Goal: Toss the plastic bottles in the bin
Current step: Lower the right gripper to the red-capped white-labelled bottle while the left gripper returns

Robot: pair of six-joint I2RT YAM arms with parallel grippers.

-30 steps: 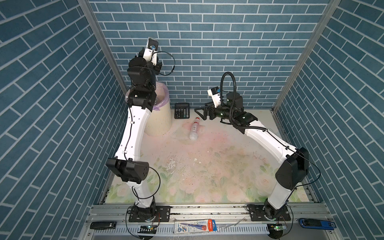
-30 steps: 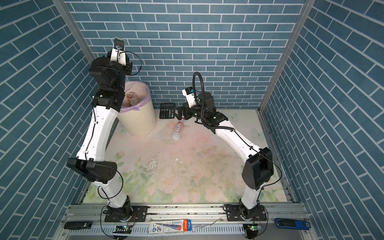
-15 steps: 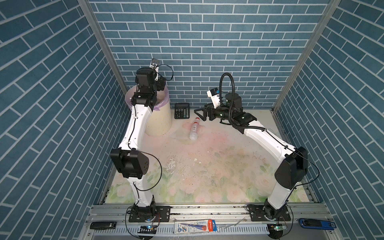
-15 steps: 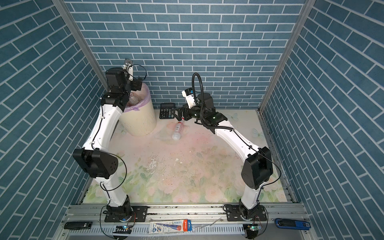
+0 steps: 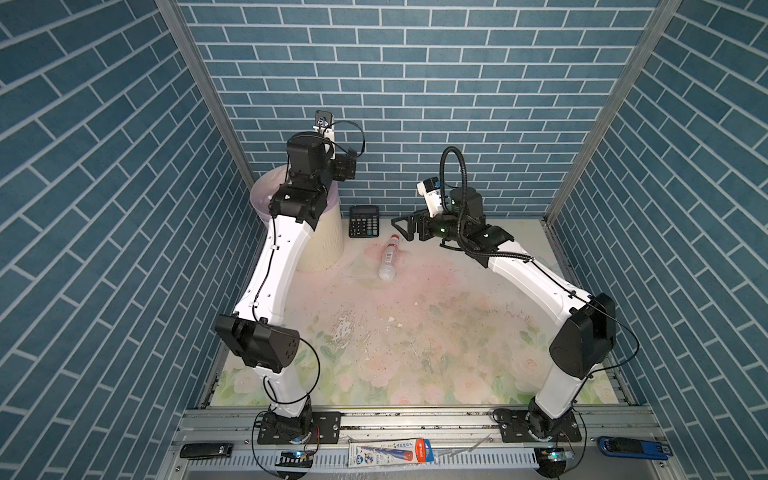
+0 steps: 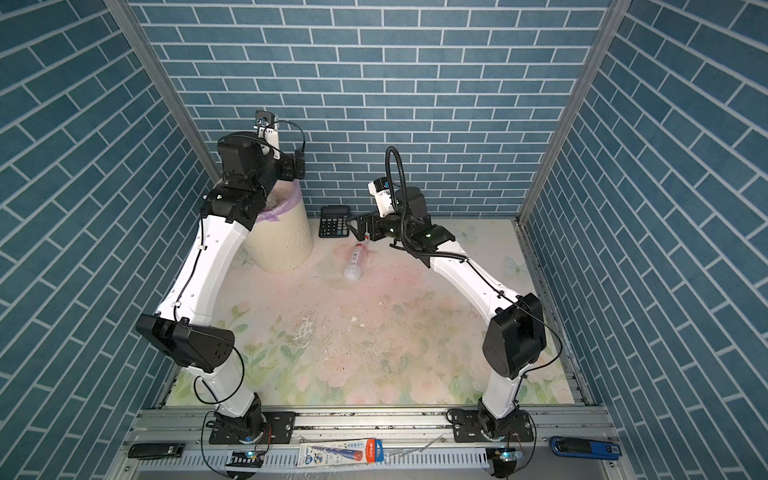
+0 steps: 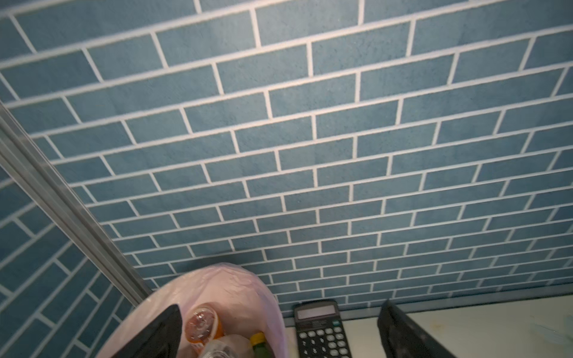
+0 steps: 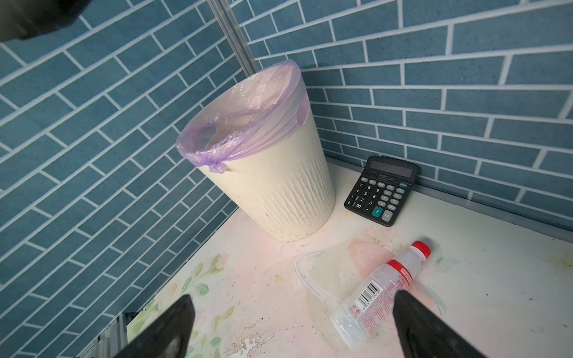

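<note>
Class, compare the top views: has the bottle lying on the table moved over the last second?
No. The bottle lies where it did, its red cap at the same small gap from the calculator, by that calculator's front right corner.

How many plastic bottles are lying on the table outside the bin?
1: a red-capped bottle on its side near the calculator. More sit inside the bin, mostly hidden.

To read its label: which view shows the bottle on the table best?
Right wrist view: the bottle is close, red cap and barcode clear. Both top views show it small; the left wrist view misses it.
</note>
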